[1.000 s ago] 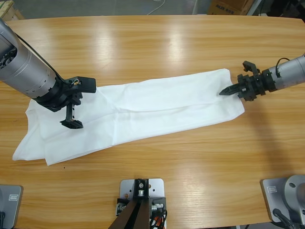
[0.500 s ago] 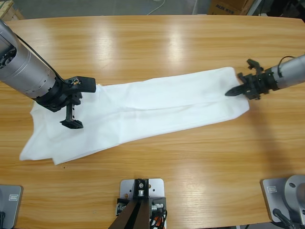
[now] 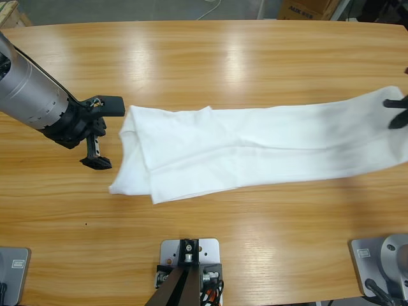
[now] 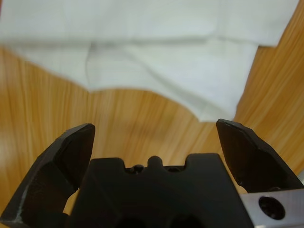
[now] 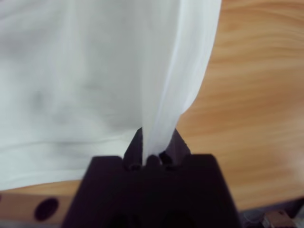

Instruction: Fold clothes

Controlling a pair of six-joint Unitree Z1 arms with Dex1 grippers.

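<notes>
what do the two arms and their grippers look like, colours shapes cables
The left arm is a thick silver-grey ribbed cylinder ending in a black wrist, with a thin black cable along it. The left gripper has two black, angular, tapered jaws on a blocky black body. Only the right gripper's black tips show at the edge.

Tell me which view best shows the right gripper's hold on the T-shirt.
The right wrist view: the right gripper is shut on a bunched edge of the T-shirt. The high view shows the gripper only at the frame's right edge; the left wrist view omits it.
</notes>
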